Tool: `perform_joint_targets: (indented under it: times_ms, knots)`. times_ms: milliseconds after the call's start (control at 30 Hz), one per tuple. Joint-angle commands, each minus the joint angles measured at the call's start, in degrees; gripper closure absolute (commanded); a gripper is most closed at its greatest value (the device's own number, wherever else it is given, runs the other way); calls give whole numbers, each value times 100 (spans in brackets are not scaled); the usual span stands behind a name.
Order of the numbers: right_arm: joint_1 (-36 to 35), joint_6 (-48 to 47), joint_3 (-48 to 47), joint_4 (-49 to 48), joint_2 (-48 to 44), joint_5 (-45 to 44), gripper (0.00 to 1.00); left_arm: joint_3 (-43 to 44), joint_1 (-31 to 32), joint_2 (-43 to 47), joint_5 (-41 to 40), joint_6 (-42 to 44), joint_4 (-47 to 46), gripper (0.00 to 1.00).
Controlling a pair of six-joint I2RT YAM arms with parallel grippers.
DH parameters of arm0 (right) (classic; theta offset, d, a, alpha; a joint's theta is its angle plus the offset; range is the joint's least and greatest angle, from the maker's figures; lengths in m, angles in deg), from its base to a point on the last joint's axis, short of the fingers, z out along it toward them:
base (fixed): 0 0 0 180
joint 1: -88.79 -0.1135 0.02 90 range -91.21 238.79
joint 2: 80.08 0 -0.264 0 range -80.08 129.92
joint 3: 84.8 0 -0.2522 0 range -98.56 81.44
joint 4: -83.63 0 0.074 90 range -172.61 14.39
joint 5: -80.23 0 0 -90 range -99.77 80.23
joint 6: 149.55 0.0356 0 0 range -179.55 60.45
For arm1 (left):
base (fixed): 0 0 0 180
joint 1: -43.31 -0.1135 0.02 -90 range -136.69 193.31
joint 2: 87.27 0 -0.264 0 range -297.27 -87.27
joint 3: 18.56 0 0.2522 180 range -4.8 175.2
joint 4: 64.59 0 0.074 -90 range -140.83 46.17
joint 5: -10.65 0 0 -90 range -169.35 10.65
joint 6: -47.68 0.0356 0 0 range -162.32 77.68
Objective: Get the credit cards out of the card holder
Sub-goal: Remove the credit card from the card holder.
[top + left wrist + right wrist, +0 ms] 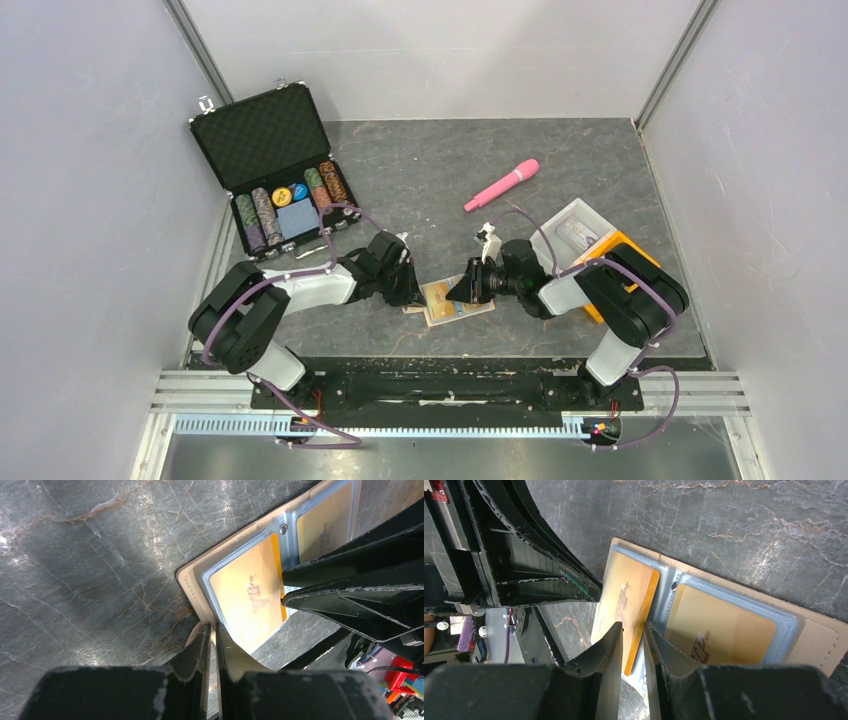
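Observation:
The tan card holder (452,306) lies open on the dark table between both arms. Its clear sleeves hold yellow credit cards (245,600); a second card (325,520) sits in the other page. My left gripper (212,627) is shut on the card holder's tan edge (192,587) at its near corner. My right gripper (633,626) stands slightly open, its fingers straddling the orange edge of one credit card (621,600), which pokes out of its sleeve by the spine. The other card (724,625) stays fully sleeved.
An open black case (275,175) with poker chips stands at the back left. A pink handled tool (502,185) lies behind the wallet. A clear tray (580,230) and an orange tray (625,250) sit under the right arm. Walls close in on both sides.

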Motion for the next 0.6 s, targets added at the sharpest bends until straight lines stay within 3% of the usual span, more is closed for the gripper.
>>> perform_joint_targets:
  times_ms: [0, 233, 400, 567]
  knots:
    - [-6, 210, 80, -431, 130, 139, 76, -186, 35, -258, -102, -45, -111, 86]
    - [-6, 383, 115, -615, 136, 253, 77, -216, 38, -226, -104, -61, -117, 86]
    - [-6, 891, 218, -1333, 239, 555, 80, -241, 35, -217, -94, -85, -142, 86]
    - [-10, 899, 221, -1287, 242, 527, 84, -258, 35, -204, -95, -83, -142, 86]
